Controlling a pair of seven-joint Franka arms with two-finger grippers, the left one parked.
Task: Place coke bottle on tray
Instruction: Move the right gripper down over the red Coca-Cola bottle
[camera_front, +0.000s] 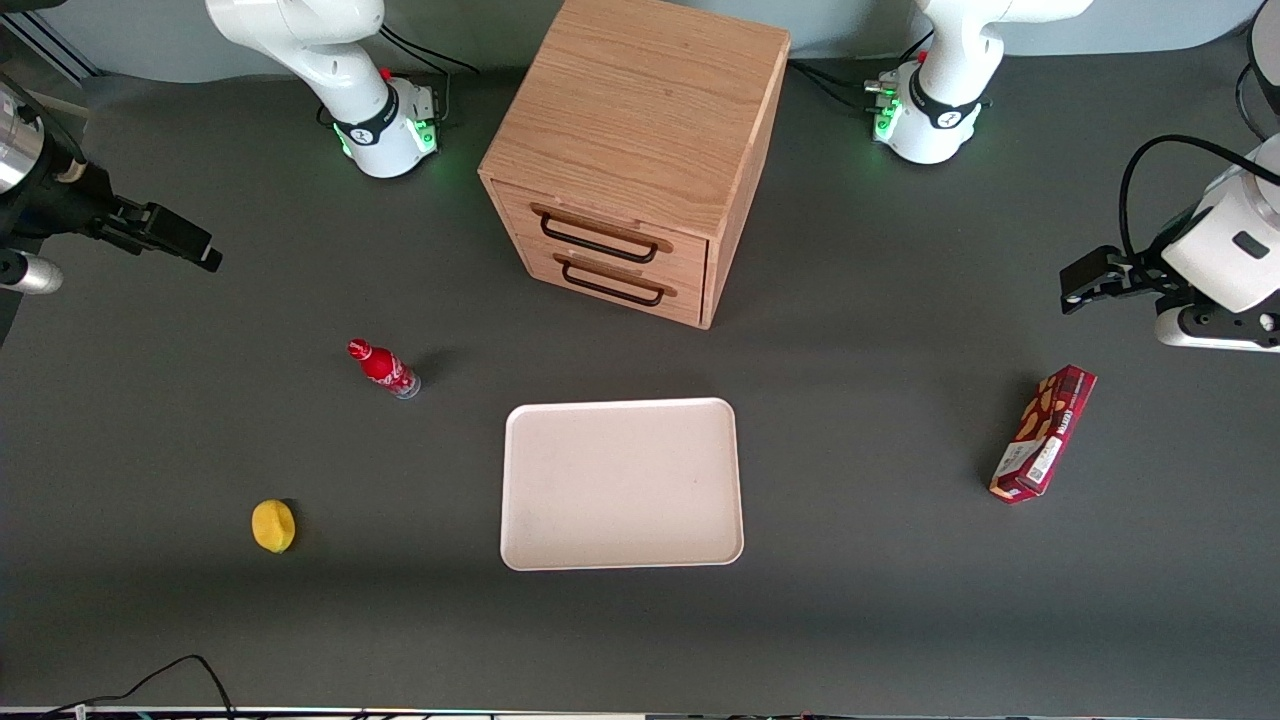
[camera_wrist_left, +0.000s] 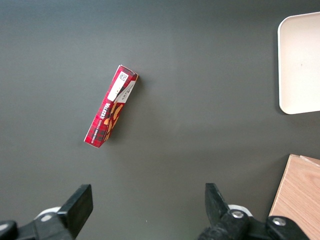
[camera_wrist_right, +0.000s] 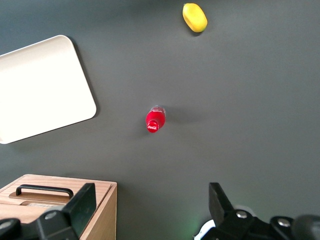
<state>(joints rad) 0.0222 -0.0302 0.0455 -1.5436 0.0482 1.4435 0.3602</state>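
The coke bottle (camera_front: 385, 368), small, red, with a red cap and white lettering, stands upright on the dark table; it also shows in the right wrist view (camera_wrist_right: 154, 120). The cream-white tray (camera_front: 620, 485) lies flat and empty beside it, a little nearer the front camera, apart from the bottle. It also shows in the right wrist view (camera_wrist_right: 40, 85). My gripper (camera_front: 190, 245) hangs high above the working arm's end of the table, farther from the front camera than the bottle and well apart from it. In its own view the gripper (camera_wrist_right: 150, 205) is open and empty.
A wooden two-drawer cabinet (camera_front: 630, 150) stands farther from the front camera than the tray. A yellow lemon (camera_front: 273, 526) lies nearer the front camera than the bottle. A dark red snack box (camera_front: 1043, 433) lies toward the parked arm's end.
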